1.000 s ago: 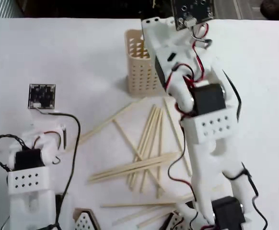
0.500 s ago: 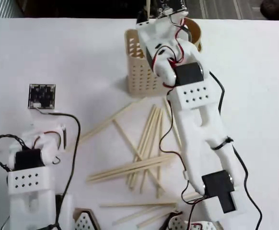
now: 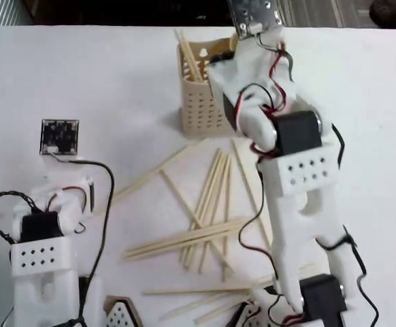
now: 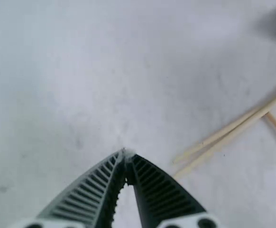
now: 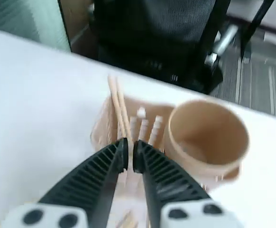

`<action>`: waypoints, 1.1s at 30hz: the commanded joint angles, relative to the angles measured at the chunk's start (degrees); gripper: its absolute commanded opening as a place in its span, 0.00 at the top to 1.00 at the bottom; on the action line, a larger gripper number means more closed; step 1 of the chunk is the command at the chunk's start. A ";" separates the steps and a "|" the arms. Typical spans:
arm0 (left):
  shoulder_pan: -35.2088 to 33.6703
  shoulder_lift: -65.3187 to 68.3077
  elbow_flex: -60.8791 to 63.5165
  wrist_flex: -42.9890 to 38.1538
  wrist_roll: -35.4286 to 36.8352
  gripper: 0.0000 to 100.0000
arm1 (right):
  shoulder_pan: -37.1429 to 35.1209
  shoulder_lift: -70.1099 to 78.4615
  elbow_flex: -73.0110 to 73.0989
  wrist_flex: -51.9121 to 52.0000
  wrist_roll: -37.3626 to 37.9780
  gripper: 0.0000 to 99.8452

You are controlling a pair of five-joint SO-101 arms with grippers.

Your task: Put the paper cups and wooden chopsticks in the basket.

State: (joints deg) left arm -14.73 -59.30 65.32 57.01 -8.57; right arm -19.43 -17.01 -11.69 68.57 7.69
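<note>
We count one basket (image 3: 201,102), one paper cup (image 5: 208,135) inside it, at least two chopsticks (image 5: 115,107) standing in it, and roughly fourteen loose chopsticks (image 3: 205,204) on the table (image 3: 82,68), their overlap preventing an exact tally.

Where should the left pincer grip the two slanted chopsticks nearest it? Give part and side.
Grip the two slanted chopsticks near the end closest to the left pincer, coming straight down with the jaws across them. They lie flat, side by side, that end clear of the pile.
</note>
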 commanded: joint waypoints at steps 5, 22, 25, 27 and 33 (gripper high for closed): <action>-0.22 -1.01 -4.84 -0.97 -0.88 0.97 | 0.84 -3.65 -2.55 15.69 -0.26 0.97; 13.14 -0.48 -21.98 19.34 -7.38 0.83 | 7.69 -16.75 34.90 8.31 -0.44 0.98; 15.34 -0.48 -23.12 21.01 -7.38 0.82 | 11.47 -22.46 47.12 -0.66 -0.53 0.98; 16.84 -0.48 -22.77 20.84 -9.14 0.82 | 13.32 -25.01 54.15 -6.02 -0.62 0.98; 17.71 8.84 -24.53 19.60 -16.09 0.82 | 16.84 -27.03 65.93 -17.98 -5.01 0.98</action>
State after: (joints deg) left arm 2.59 -56.22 44.31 77.41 -22.02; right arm -4.40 -42.07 52.13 55.21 4.09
